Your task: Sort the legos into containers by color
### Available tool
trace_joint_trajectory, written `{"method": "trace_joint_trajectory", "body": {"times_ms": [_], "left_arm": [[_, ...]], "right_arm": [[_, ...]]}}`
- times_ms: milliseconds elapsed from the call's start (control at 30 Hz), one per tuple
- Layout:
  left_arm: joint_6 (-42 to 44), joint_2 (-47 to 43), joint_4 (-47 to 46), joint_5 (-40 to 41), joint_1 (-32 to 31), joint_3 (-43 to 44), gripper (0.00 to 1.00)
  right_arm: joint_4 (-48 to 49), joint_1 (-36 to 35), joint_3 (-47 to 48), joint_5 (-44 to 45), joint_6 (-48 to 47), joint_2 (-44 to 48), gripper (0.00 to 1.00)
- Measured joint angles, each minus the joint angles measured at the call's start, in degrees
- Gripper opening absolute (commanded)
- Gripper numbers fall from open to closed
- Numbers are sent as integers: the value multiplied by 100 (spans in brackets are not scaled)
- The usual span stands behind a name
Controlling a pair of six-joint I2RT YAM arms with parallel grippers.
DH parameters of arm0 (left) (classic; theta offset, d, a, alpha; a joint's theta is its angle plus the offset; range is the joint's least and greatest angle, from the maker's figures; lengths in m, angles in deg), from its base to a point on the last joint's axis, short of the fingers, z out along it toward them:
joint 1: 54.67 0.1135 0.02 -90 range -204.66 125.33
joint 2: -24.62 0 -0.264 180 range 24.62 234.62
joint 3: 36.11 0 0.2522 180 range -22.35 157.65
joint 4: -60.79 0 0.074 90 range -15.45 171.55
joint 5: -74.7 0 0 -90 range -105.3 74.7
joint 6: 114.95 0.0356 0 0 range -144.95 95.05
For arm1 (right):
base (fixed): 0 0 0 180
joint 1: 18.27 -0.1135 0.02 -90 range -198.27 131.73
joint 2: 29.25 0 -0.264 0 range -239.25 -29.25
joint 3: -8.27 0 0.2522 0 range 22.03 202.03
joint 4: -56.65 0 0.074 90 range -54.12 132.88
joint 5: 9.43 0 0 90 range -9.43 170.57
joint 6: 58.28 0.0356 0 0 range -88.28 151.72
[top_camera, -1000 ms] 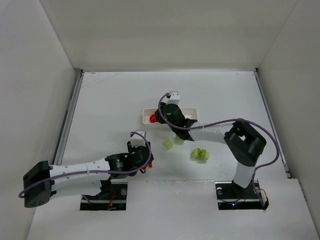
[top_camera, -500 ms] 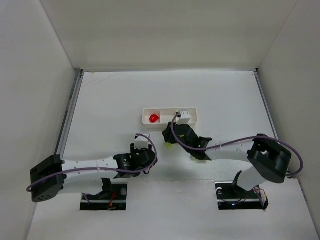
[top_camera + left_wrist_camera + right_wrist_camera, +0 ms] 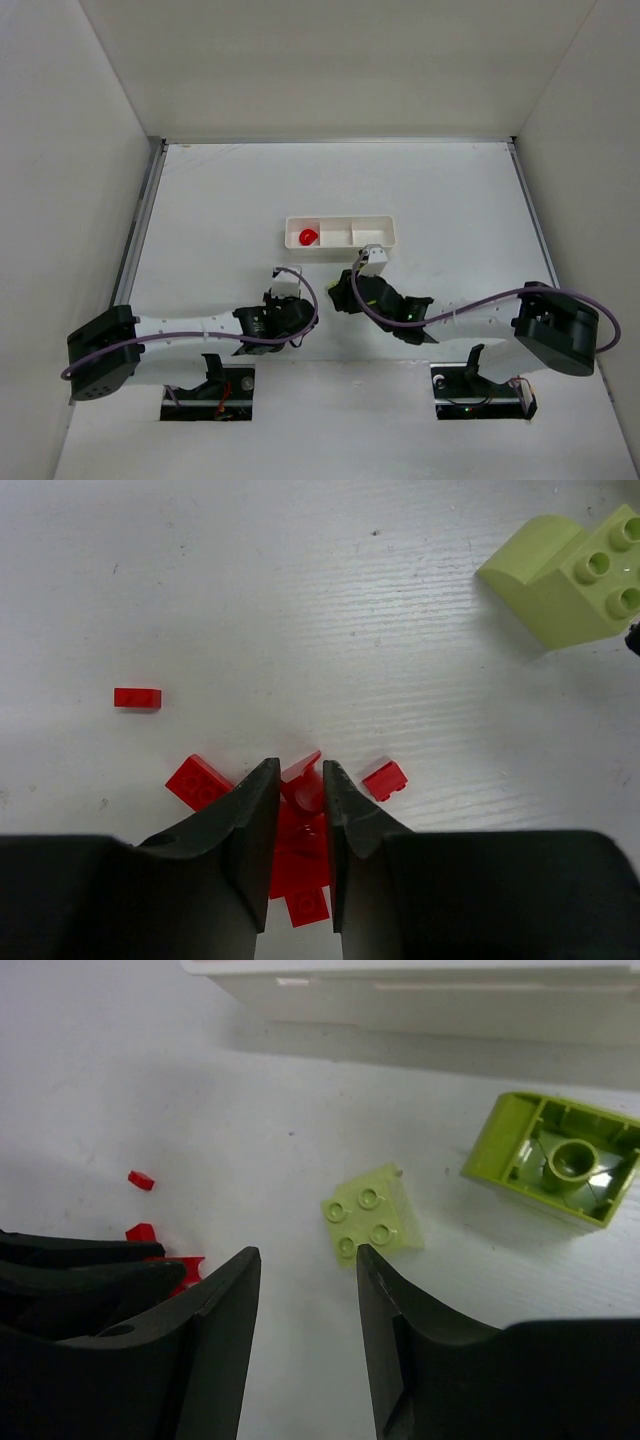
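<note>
The white tray (image 3: 372, 236) lies mid-table with one red lego (image 3: 307, 237) in its left compartment. My left gripper (image 3: 301, 780) is low over a small pile of red legos (image 3: 200, 780) and is closing on a red lego (image 3: 306, 783) between its tips. A single red brick (image 3: 137, 697) lies to the left. My right gripper (image 3: 305, 1260) is open and empty, with a flat yellow-green lego (image 3: 372, 1217) just beyond its right fingertip. A larger yellow-green lego (image 3: 555, 1155) lies on its side by the tray wall (image 3: 430, 1000). In the top view the two grippers, left (image 3: 290, 318) and right (image 3: 340, 290), are close together.
The yellow-green brick (image 3: 575, 575) by my right fingertip also lies at the far right of the left wrist view. My left gripper's dark fingers (image 3: 80, 1260) show at the left of the right wrist view, beside small red pieces (image 3: 141, 1180). White walls enclose the table.
My right arm has drawn back from over the tray toward the near side, down to the yellow-green legos. The red lego in the left compartment is now uncovered. My left gripper moved slightly down.
</note>
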Motion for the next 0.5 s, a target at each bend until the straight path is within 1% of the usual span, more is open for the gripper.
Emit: {"method": "trace_joint_trajectory", "body": {"times_ms": [133,267,367,500], "left_arm": [[35,-55,-85,-42,136,0,13],[175,-380,-223,-61,420,4,12],[317,-632,-363,-109,776,105,12],[588,-697,-702,-262,1469,498,12]], "right_arm": [[-4,-118,-236,85,175,72,49],[-28,-317,-404,160,369,131,49],[-48,-442,-507,232,476,232,49],[-155,-540,-660,354,625,505,49]]}}
